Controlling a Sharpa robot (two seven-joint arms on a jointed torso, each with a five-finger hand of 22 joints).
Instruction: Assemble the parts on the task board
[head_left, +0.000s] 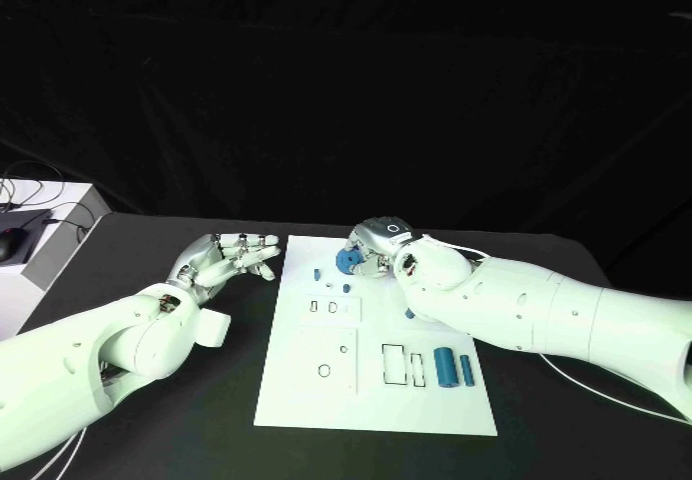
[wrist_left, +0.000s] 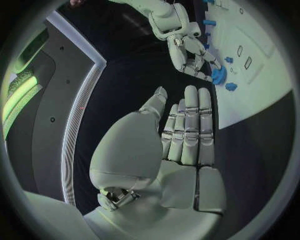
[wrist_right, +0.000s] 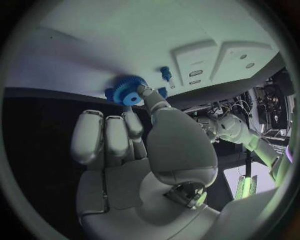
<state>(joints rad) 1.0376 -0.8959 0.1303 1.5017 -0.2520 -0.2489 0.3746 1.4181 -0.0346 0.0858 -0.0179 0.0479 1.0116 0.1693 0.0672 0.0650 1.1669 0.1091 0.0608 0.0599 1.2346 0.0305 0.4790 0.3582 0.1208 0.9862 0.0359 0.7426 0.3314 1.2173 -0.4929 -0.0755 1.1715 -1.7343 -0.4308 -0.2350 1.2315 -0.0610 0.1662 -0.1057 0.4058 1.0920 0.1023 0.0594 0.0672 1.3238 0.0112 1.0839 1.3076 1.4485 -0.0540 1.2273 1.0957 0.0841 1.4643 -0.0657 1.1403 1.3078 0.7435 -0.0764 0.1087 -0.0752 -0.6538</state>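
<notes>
Right hand (head_left: 392, 250) is up at the far edge of the task board (head_left: 378, 400), around twelve o'clock on the white plate, and it has the blue gear (head_left: 348, 260) pinched at its fingertips. The right wrist view shows it well: the toothed gear (wrist_right: 129, 93) sits at the tip of the thumb with a finger alongside, pressed close to the board's surface, and a small blue peg (wrist_right: 166, 74) stands on the board just beyond it. Whether the gear is touching the board or just off it, I cannot tell. From the left wrist view the gear (wrist_left: 219, 76) sits at the right hand's fingertips, with another small blue piece (wrist_left: 230, 86) just beside it on the plate. Left hand (head_left: 228, 258) is off the board at about nine o'clock, well above the black worktop (head_left: 116, 260), fingers straight and side by side, holding nothing, well apart from the gear. Down at roughly five o'clock on the board, two blue cylinders (head_left: 446, 367) lie side by side next to the rectangular cut-outs, clear of both hands.
</notes>
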